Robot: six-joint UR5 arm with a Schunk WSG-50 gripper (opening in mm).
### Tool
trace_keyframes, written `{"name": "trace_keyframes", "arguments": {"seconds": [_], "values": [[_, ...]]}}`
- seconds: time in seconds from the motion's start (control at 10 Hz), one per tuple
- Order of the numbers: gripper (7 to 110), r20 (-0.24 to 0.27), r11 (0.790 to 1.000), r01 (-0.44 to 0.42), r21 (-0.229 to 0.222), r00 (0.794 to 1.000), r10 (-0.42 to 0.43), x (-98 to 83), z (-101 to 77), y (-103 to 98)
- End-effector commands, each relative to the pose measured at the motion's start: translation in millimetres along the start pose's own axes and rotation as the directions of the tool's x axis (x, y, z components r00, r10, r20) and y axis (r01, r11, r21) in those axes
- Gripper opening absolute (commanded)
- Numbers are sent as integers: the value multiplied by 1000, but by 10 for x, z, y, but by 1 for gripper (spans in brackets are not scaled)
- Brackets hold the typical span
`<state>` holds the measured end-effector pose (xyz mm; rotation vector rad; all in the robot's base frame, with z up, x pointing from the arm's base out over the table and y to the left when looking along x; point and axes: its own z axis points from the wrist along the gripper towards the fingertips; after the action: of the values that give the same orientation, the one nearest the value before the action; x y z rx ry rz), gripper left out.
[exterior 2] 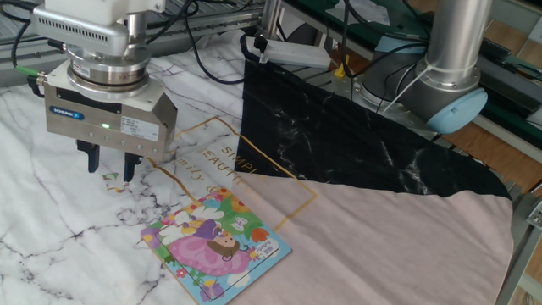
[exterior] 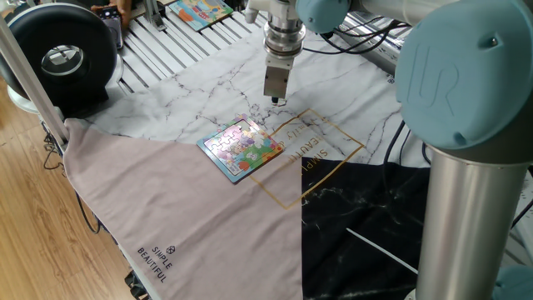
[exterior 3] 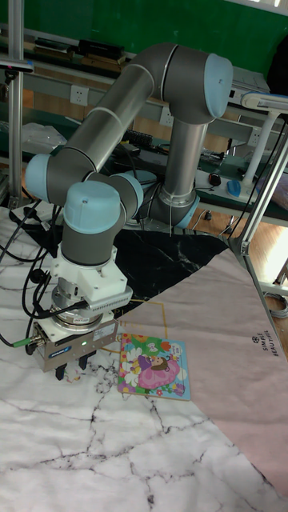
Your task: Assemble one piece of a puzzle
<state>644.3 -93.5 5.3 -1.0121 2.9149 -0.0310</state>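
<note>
The puzzle (exterior: pixel 241 148) (exterior 2: pixel 216 246) (exterior 3: pixel 154 366), a small blue-rimmed board with a pink and green cartoon picture, lies flat where the marble cloth meets the pink cloth. My gripper (exterior: pixel 276 100) (exterior 2: pixel 108 163) (exterior 3: pixel 70 374) hangs over the marble cloth just beyond the board's far corner, pointing straight down. Its fingers (exterior 2: pixel 129 166) stand apart and open. A tiny pale piece (exterior 2: pixel 108 177) lies on the cloth right below the gap between them, and the fingers appear clear of it. In the other two views the piece is too small to make out.
A second colourful board (exterior: pixel 200 10) lies at the far edge on the slatted table. A black round device (exterior: pixel 58 54) stands at the left. Black cloth (exterior 2: pixel 356 135) covers the side near the arm's base (exterior 2: pixel 453 76); cables (exterior 2: pixel 212 51) trail behind.
</note>
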Motion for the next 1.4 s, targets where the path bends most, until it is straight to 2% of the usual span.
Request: {"name": "trace_keyframes", "arguments": {"seconds": [0.0,0.1,0.2,0.8,1.3], "values": [[44,30,1000,-7,-7,1000,8,-7,65,-31],[44,30,1000,-12,-5,999,12,12,60,-36],[44,46,1000,-18,-23,999,19,11,47,1],[44,23,1000,-29,-6,999,29,45,33,28],[44,38,999,-35,-6,999,36,27,48,74]]}}
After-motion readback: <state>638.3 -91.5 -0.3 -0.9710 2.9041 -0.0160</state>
